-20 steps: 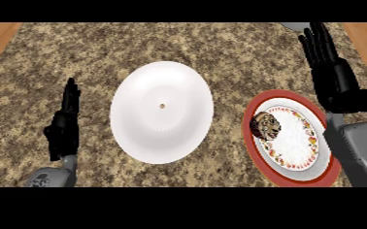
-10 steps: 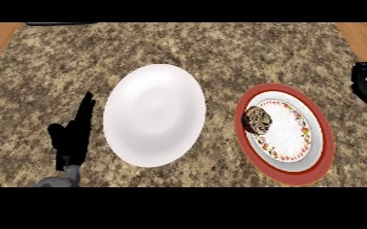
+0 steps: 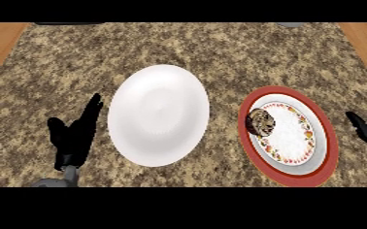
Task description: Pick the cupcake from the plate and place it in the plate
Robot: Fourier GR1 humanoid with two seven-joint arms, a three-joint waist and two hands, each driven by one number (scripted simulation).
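A brown cupcake (image 3: 260, 122) lies at the left side of a red-rimmed patterned plate (image 3: 320, 161) on the right of the counter. A plain white plate (image 3: 159, 114) lies in the middle with nothing on it. My left hand (image 3: 73, 135) rests open left of the white plate, fingers pointing up, touching neither plate. Only a dark sliver of my right hand (image 3: 357, 125) shows at the right edge, just beyond the red plate; its fingers cannot be made out.
The speckled stone counter (image 3: 186, 43) stretches behind both plates. Wooden strips show at the far left (image 3: 10, 36) and far right (image 3: 355, 31) corners. A grey object (image 3: 290, 24) peeks in at the top edge.
My right hand has dropped from upright beside the red plate to almost out of view at the right edge. The view barely shifted, so both plates sit nearly the same. The cupcake stays on its plate.
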